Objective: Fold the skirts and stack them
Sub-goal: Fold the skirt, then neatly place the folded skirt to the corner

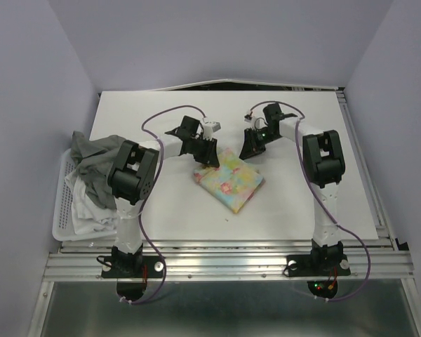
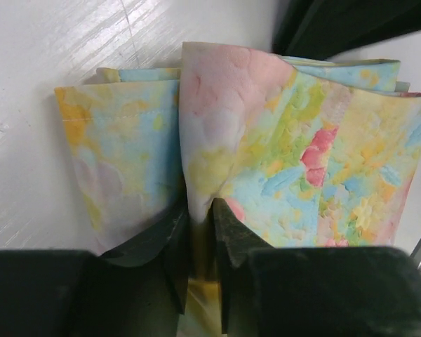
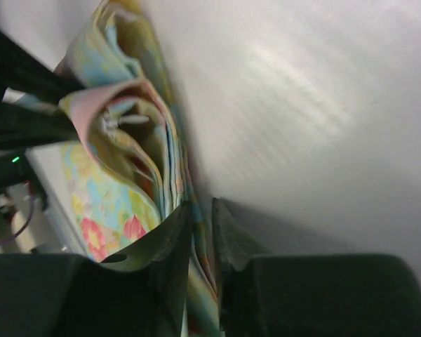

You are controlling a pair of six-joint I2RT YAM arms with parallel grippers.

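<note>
One floral skirt (image 1: 229, 180) — pastel, folded square | layered edges

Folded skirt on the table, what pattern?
Pastel floral skirt, yellow-pink-blue; left wrist view shows it best.

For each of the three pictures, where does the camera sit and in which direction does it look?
Top external: above and behind the arms, looking down at the table; both arms show whole, left gripper and right gripper at the floral skirt.
Left wrist: on the left wrist, looking along its fingers at the skirt fold pinched between them.
Right wrist: on the right wrist, looking along its fingers at the skirt's layered edge and bare table.
Shared: all three show the floral skirt.
</note>
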